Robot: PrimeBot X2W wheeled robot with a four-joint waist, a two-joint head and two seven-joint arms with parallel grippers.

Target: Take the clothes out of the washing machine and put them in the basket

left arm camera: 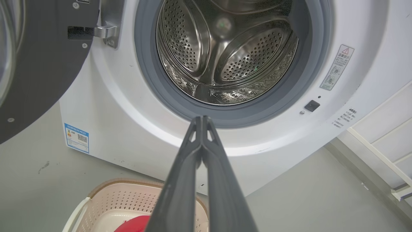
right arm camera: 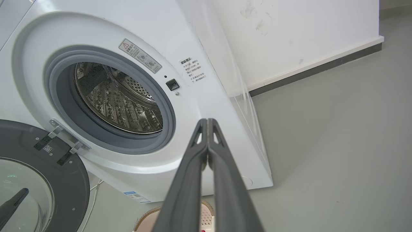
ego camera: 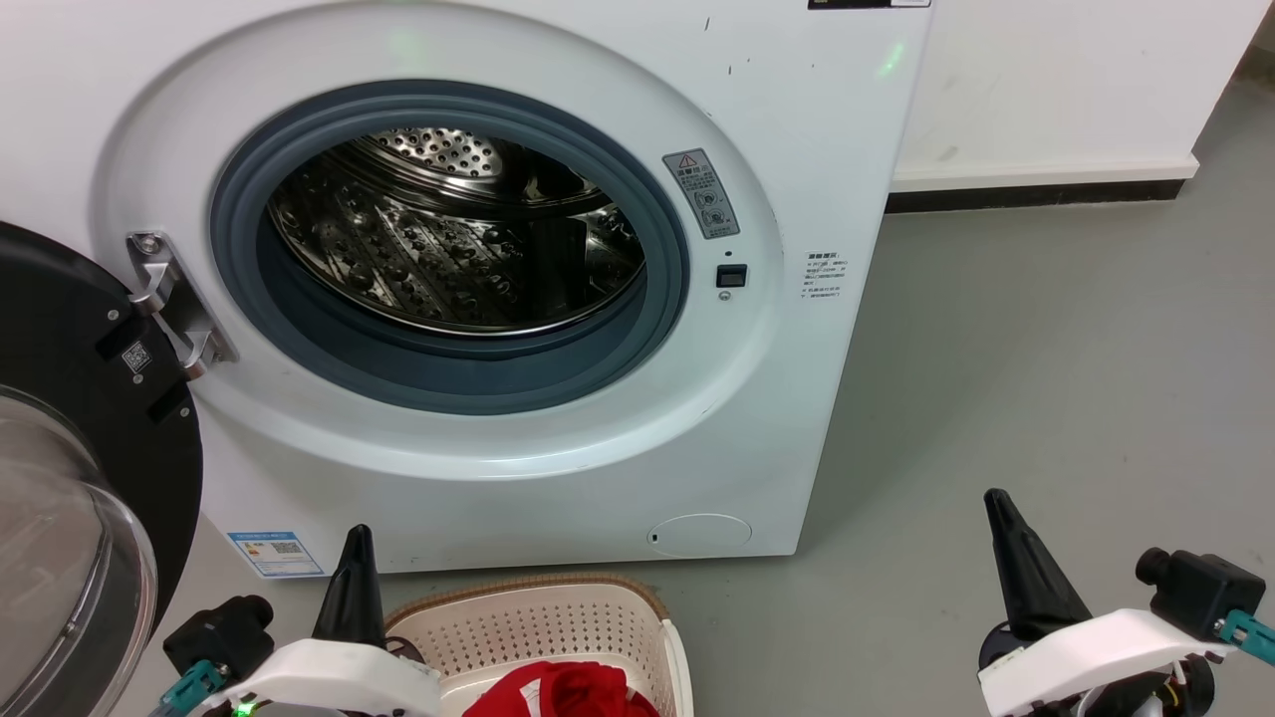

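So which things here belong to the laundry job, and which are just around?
Job: washing machine, door open; basket; red clothes, lying in the basket; left gripper, shut; right gripper, shut.
Just around: warning sticker; blue label; skirting board; floor.

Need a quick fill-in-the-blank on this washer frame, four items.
The washing machine door is ____.
The drum looks ____.
The basket holds ____ clothes.
The left gripper and right gripper are both ____.
Missing: open, empty, red, shut.
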